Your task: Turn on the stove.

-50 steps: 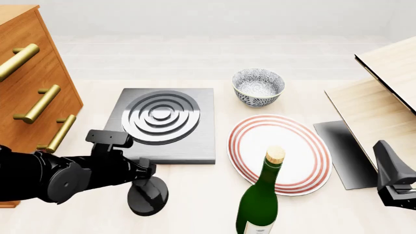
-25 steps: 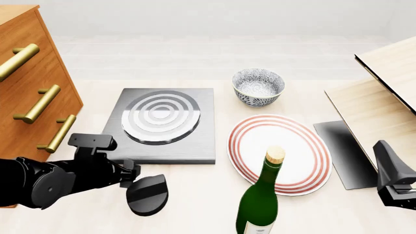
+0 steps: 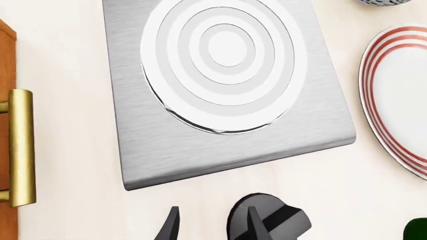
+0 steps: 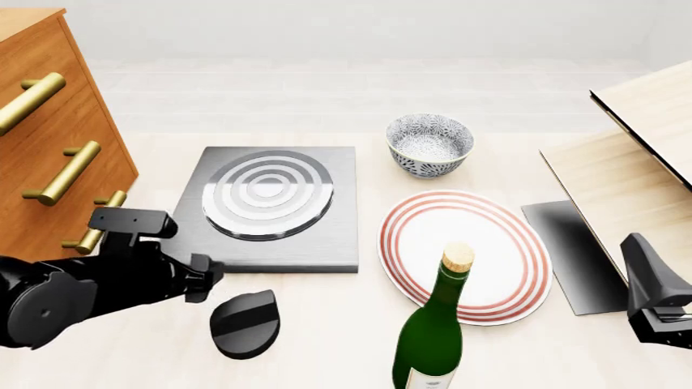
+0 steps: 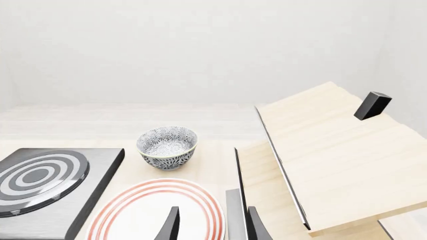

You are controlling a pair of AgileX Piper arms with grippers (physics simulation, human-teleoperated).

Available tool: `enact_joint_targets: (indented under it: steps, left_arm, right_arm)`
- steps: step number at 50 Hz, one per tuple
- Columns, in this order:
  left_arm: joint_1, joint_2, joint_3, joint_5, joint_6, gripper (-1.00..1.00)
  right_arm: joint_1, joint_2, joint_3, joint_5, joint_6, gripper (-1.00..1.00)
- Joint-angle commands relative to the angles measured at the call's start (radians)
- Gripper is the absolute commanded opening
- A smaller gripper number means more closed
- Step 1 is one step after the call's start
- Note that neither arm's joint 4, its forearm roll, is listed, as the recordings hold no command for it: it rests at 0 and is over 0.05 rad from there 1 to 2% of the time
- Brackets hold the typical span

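Observation:
The stove (image 4: 324, 235) is a dark-grey metal slab with raised silver rings (image 4: 268, 194) that look bright, left of the table's middle. Its slab (image 3: 153, 145) fills most of the left wrist view. Its black round knob (image 4: 245, 322) with a ridge lies apart on the table, in front of the slab. My left gripper (image 4: 203, 279) hovers just left of and behind the knob, not touching it. In the left wrist view the left gripper (image 3: 213, 227) is open, and the knob (image 3: 277, 222) shows behind one fingertip. My right gripper (image 4: 654, 312) rests at the table's right edge. The right wrist view shows that gripper (image 5: 213, 225) open and empty.
A wooden cabinet (image 4: 44, 121) with brass handles (image 4: 63, 172) stands at the left. A patterned bowl (image 4: 430, 144), a red-ringed white plate (image 4: 465, 255) and a green bottle (image 4: 433, 336) lie right of the stove. A thin dark sheet (image 4: 573, 251) and tilted wooden boards (image 4: 638, 154) fill the right side.
My left gripper has let go of the knob and drawn back to the left. The stove's rings have turned from dark to bright. The right arm has stayed still.

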Motion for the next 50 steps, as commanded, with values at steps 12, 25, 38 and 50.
enact_joint_targets:
  steps: [12,25,38,50]
  left_arm:
    - [-0.049,-0.271,-0.047,0.180,-0.010,1.00]
    - [-0.072,-0.415,-0.137,0.295,-0.040,1.00]
    - [-0.159,-0.616,-0.164,0.311,-0.064,1.00]
    - [-0.194,-0.865,-0.159,0.303,-0.062,1.00]
  right_arm:
    - [0.000,0.000,0.000,0.000,0.000,1.00]
    - [0.000,0.000,0.000,0.000,0.000,1.00]
    - [0.000,0.000,0.000,0.000,0.000,1.00]
    - [0.000,0.000,0.000,0.000,0.000,1.00]
